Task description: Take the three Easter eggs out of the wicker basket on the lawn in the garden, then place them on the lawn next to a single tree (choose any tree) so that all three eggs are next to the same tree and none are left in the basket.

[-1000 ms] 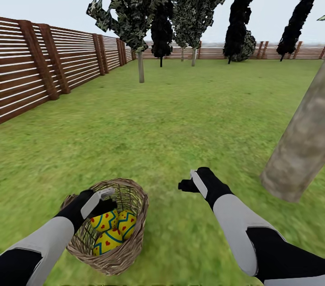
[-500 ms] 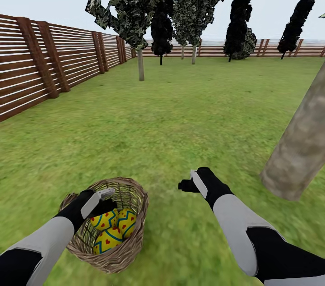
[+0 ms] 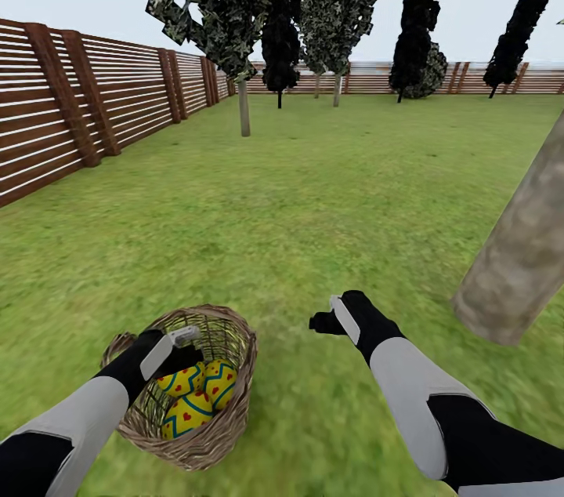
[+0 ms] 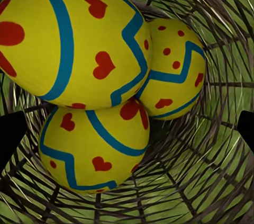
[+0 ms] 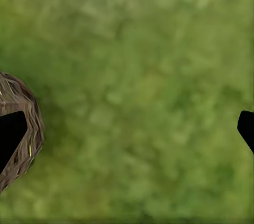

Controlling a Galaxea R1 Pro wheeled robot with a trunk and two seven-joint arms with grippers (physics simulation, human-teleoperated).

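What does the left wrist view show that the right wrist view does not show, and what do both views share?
Left wrist view: the three Easter eggs lying together inside the wicker basket, seen from above, with hearts, dots and blue zigzags.

Right wrist view: open lawn straight below, with the basket's outer wall at one edge.

Both: basket weave, green grass, and dark fingertips at opposite edges, so each end effector is open and holds nothing.

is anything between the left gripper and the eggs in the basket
Nothing visible. The left gripper hangs open over the wicker basket, and its wrist view looks straight down onto the three Easter eggs with only the basket's weave around them.
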